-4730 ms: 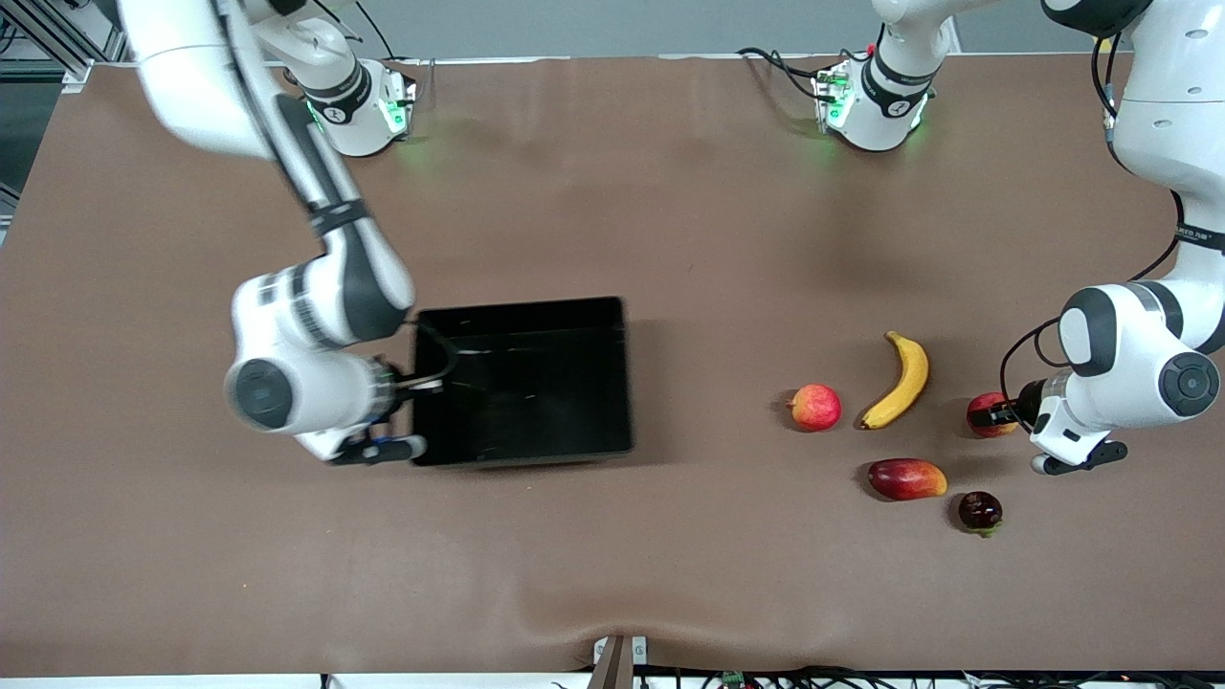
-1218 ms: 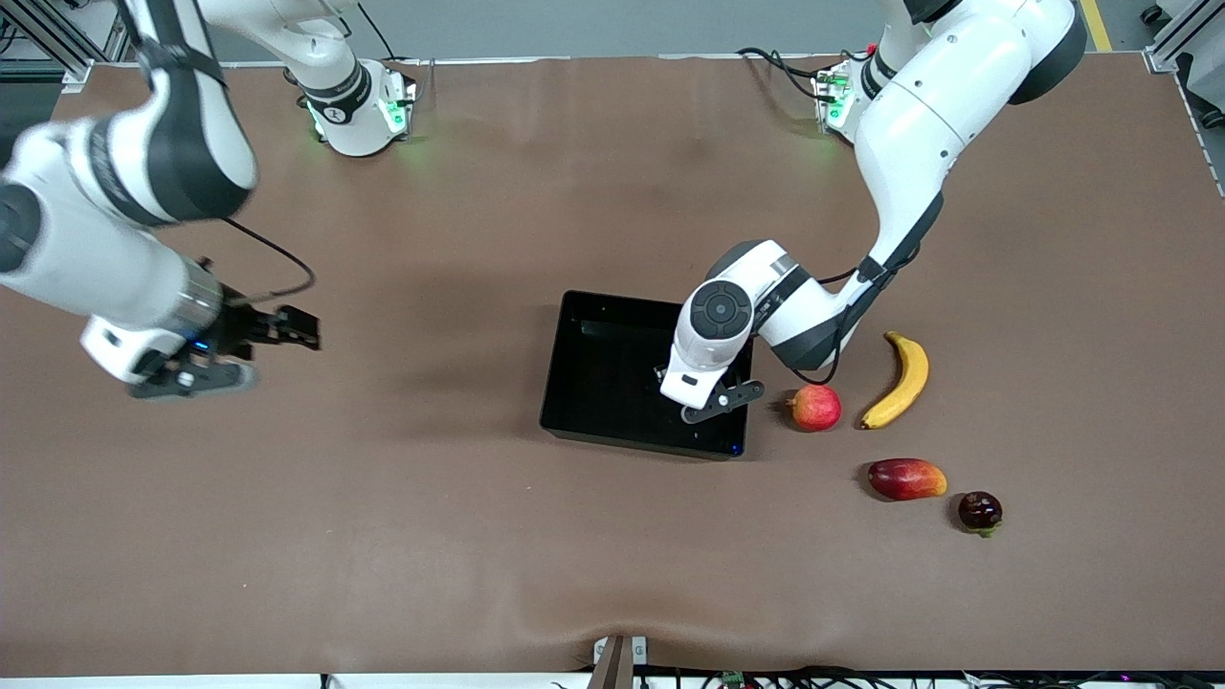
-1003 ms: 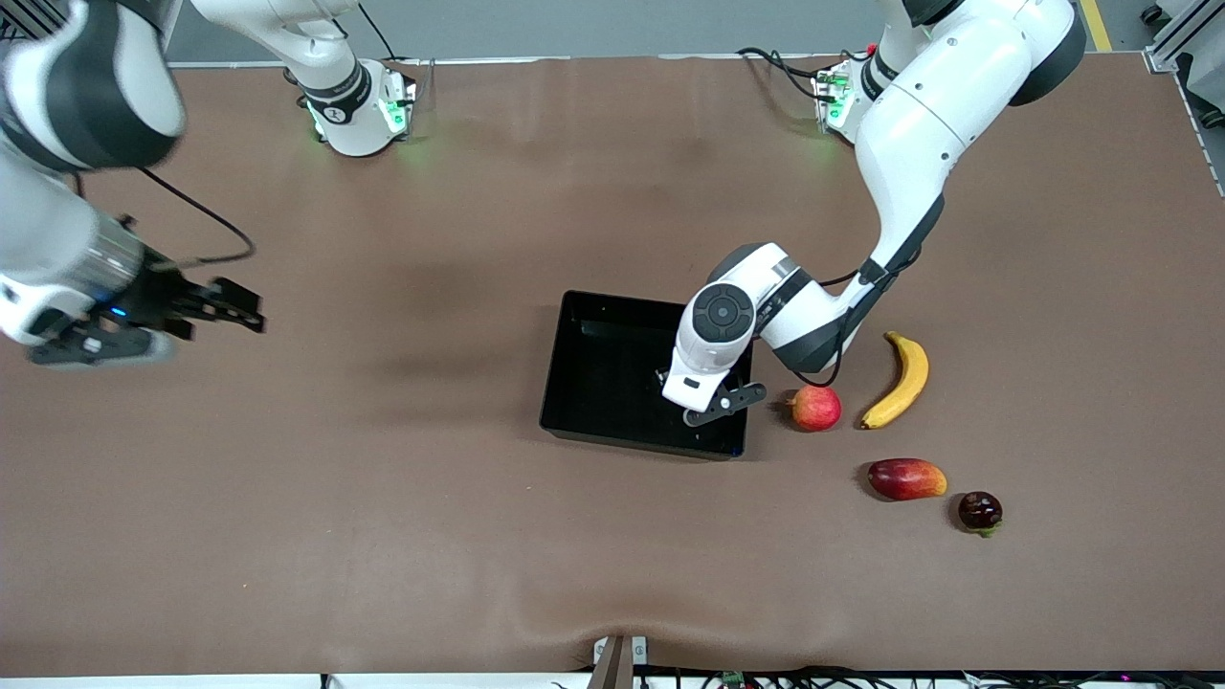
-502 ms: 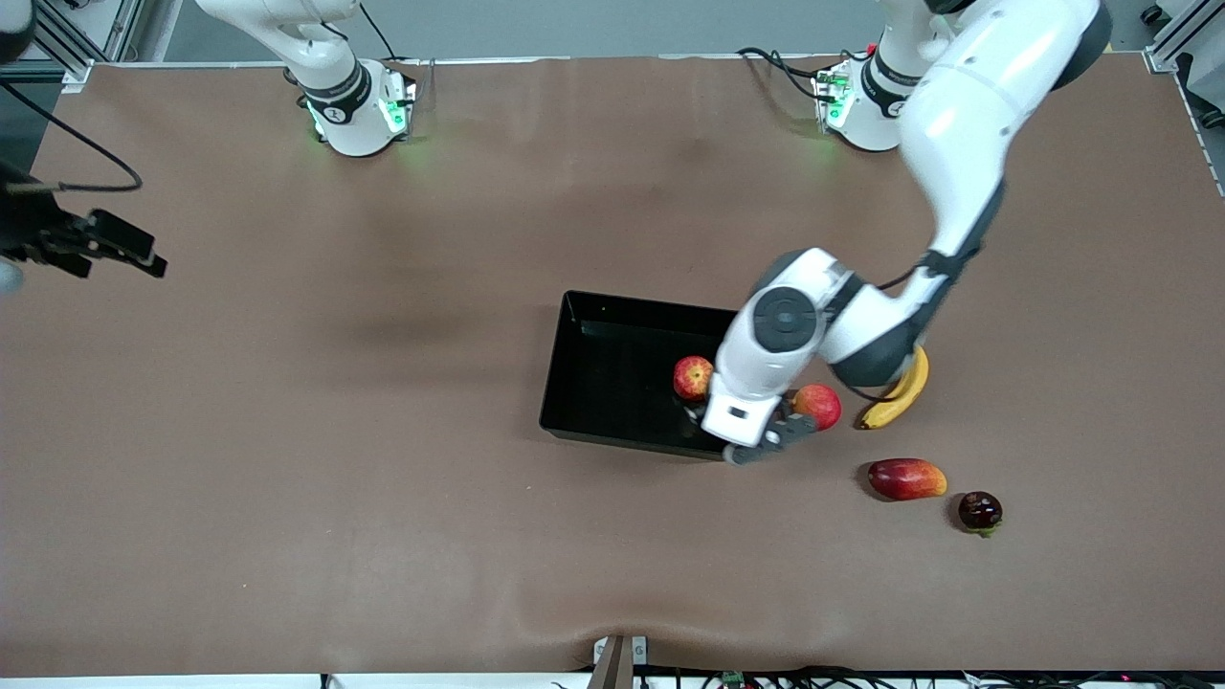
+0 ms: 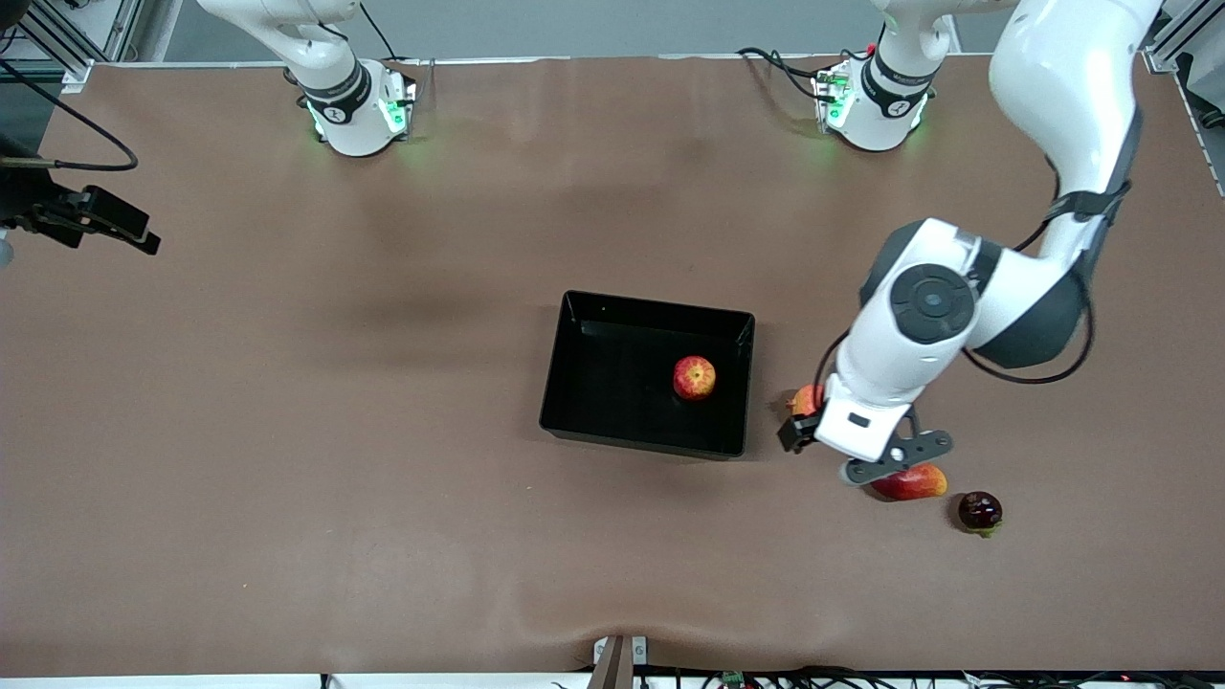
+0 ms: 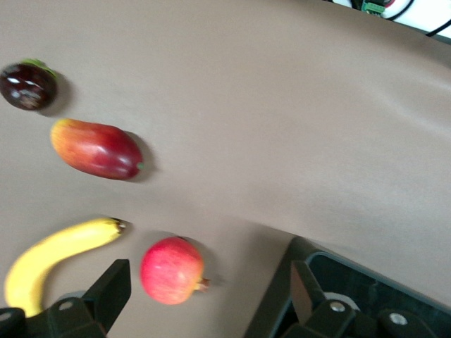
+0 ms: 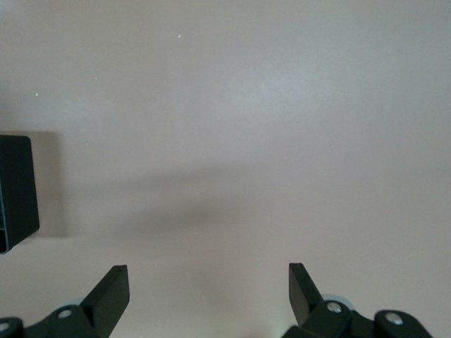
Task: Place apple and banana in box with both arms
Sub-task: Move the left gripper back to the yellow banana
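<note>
The apple [image 5: 694,377] lies in the black box [image 5: 603,383] at the table's middle, toward the left arm's end of the box. My left gripper [image 5: 799,431] is open and empty, over the pinkish-red fruit [image 5: 809,395] beside the box. In the left wrist view, the gripper [image 6: 208,299] has the banana [image 6: 56,257] beside one finger and the box's corner [image 6: 352,278] by the other. The left arm hides the banana in the front view. My right gripper [image 5: 134,230] is open and empty, at the right arm's end of the table, and shows over bare table in its wrist view [image 7: 208,292].
The pinkish-red fruit with a nub [image 6: 171,270] lies between the banana and the box. A red-orange mango-like fruit [image 5: 914,483] and a dark round fruit [image 5: 979,510] lie nearer the front camera. The box's corner [image 7: 15,190] shows in the right wrist view.
The box has been shifted toward the table's middle. My left gripper carried the apple over, let it go in the box and moved back over the loose fruits. My right arm withdrew to its end.
</note>
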You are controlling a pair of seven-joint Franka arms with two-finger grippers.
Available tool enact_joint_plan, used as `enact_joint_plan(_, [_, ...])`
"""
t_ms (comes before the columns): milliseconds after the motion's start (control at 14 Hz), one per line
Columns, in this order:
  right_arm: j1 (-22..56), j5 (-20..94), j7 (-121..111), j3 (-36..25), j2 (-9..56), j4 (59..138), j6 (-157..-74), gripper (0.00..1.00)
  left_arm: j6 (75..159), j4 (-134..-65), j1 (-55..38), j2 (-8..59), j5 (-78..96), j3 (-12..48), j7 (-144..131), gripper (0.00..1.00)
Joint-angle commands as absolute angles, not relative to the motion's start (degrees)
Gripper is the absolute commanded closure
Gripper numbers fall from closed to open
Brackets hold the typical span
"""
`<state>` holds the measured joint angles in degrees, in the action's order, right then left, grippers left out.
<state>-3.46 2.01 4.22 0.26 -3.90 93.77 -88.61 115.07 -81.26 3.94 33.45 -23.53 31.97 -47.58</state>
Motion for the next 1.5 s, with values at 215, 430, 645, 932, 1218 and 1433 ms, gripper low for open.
enact_joint_plan(215, [-4.2,0.8,5.1,0.4,-4.0,92.1,-87.2,0.00,111.1,-83.1,11.5,30.5,-21.7,32.2,-33.5,0.00])
enact_joint_plan(430, [-4.1,1.1,5.7,0.5,-3.9,92.2,-87.2,0.00,109.9,-84.5,15.7,30.5,-21.7,32.1,-24.8,0.00])
enact_joint_plan(645, [-3.9,1.8,4.8,-0.9,-3.9,92.2,-86.1,0.00,110.0,-86.2,20.0,30.5,-21.7,32.2,-16.8,0.00])
enact_joint_plan(932, [-2.9,1.7,1.6,-2.4,-3.9,92.1,-84.2,0.00,110.3,-89.2,23.3,30.1,-21.7,33.0,-12.2,0.00])
enact_joint_plan(1218, [-3.3,1.5,1.5,-2.3,-3.9,92.1,-84.1,0.00,114.2,-95.0,28.3,30.0,-21.8,35.9,-9.2,0.00])
enact_joint_plan(1433, [-2.9,1.8,1.3,-2.2,-3.6,92.1,-83.2,0.00,121.1,-102.3,31.8,28.3,-21.9,36.1,-2.9,0.00])
